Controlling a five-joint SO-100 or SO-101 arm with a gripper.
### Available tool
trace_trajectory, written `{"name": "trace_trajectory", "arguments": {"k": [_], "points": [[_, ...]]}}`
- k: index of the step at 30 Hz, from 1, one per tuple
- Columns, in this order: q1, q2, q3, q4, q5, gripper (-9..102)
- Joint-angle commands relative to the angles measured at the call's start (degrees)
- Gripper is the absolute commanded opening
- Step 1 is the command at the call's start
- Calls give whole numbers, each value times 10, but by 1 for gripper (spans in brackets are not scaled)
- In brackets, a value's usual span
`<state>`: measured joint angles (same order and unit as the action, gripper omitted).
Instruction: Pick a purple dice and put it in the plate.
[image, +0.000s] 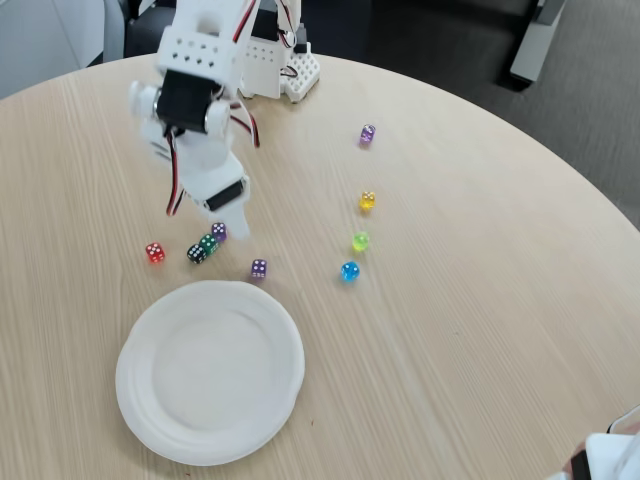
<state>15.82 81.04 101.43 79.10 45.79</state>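
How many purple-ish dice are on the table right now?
3. One sits just under the claw tip beside the green die; one lies just above the plate rim; one sits far off near the arm's base. The arm may hide more.

White object (612, 455) cut off at bottom right corner; arm's top beyond upper edge; pips on dice too small.

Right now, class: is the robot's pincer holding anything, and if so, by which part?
It cannot be told. The pincer hangs low over a purple dice near the plate, one tip in plain view but the space between its jaws hidden by the arm.
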Motion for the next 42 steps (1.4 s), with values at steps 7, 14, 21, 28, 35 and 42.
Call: {"name": "trace_trajectory", "arguments": {"k": [7,14,21,28,35,42], "points": [[2,1,-3,-45,53,28],[2,-1,-3,-49,60,28],[2,-1,-2,-49,62,22],[2,-1,-2,-49,62,18],[2,-1,-2,-49,62,13],[2,-2,-2,-49,61,10]]}}
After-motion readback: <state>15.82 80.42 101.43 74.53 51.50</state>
